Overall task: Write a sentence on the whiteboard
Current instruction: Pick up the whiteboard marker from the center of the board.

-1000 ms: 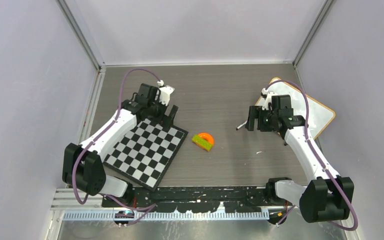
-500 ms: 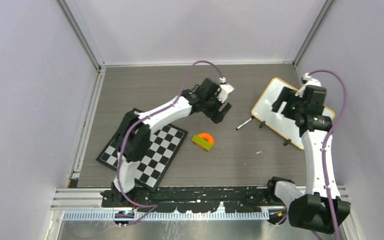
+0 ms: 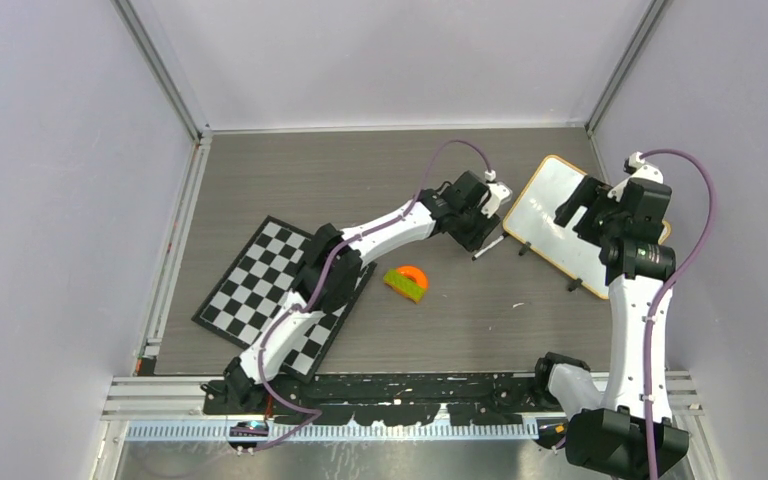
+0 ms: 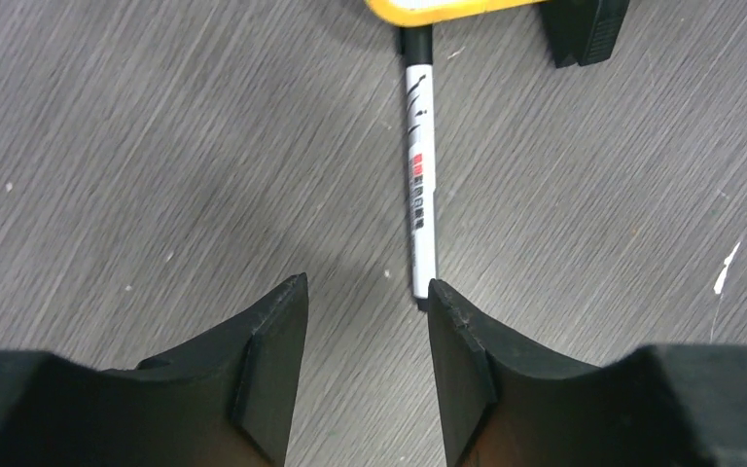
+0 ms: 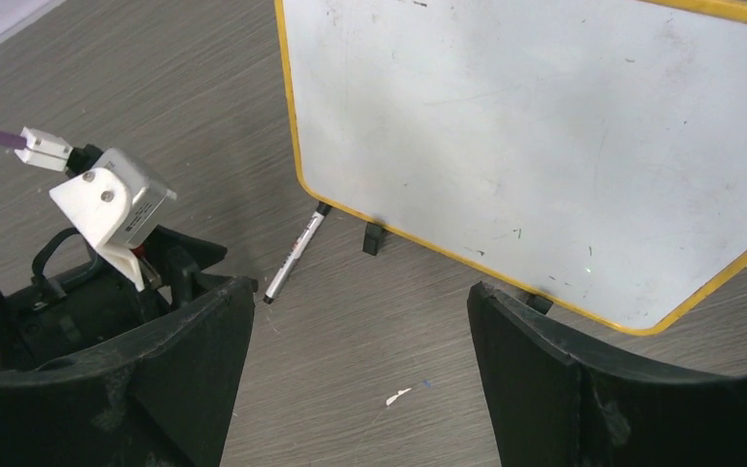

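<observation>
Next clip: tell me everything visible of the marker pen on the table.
The marker is a slim white barrel with red and black print and a dark end. It lies flat on the grey wood-grain table, dark end at the frame edge of the whiteboard; contact there is unclear. Its other end lies just ahead of the left gripper, whose jaws stand apart, not gripping it.

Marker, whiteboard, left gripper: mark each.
marker (image 4: 419, 185), left wrist view, mid barrel.
whiteboard (image 5: 545, 146), right wrist view, bare white face.
left gripper (image 4: 365, 292), left wrist view, gap between fingertips.
</observation>
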Robot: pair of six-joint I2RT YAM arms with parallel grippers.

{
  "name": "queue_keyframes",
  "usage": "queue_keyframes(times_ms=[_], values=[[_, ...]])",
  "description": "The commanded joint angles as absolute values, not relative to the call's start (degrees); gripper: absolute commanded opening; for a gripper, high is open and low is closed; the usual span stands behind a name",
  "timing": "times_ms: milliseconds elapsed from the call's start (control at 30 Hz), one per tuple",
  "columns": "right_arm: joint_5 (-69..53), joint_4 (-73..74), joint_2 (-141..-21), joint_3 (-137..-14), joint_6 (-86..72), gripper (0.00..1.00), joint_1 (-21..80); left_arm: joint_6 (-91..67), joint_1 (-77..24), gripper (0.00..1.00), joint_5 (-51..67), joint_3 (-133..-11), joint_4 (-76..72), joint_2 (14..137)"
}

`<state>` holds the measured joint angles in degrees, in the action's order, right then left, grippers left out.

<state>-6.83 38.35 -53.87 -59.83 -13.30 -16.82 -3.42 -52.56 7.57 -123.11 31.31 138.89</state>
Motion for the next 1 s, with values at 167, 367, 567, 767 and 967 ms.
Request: queue_keyframes(times_ms=[167, 367, 567, 767, 967], values=[[-8.5, 36.5, -53.3, -58.2, -14.2, 0.85, -17.2, -3.3, -56.0, 0.47, 5.5, -134.2, 34.7, 146.1], [-9.2, 35.4, -52.3, -56.9, -14.7, 0.84, -17.2, -2.0, -56.9, 0.43, 1.6, -136.5, 37.7, 149.2], [-9.3, 34.8, -51.9, -55.8, -14.8, 0.83, -17.2, -0.7, -57.3, 0.23, -1.7, -134.5, 41.4, 148.9], [-9.0, 35.1, -51.5, -54.7, -14.6, 0.79, -17.2, -0.2, -57.0, 0.0, -6.9, -129.5, 43.9, 144.3], [-4.3, 37.6, -52.1, -54.0, -16.5, 0.68, -16.9, -9.0, -50.3, 0.0, -3.3, -120.3, 43.6, 132.3]])
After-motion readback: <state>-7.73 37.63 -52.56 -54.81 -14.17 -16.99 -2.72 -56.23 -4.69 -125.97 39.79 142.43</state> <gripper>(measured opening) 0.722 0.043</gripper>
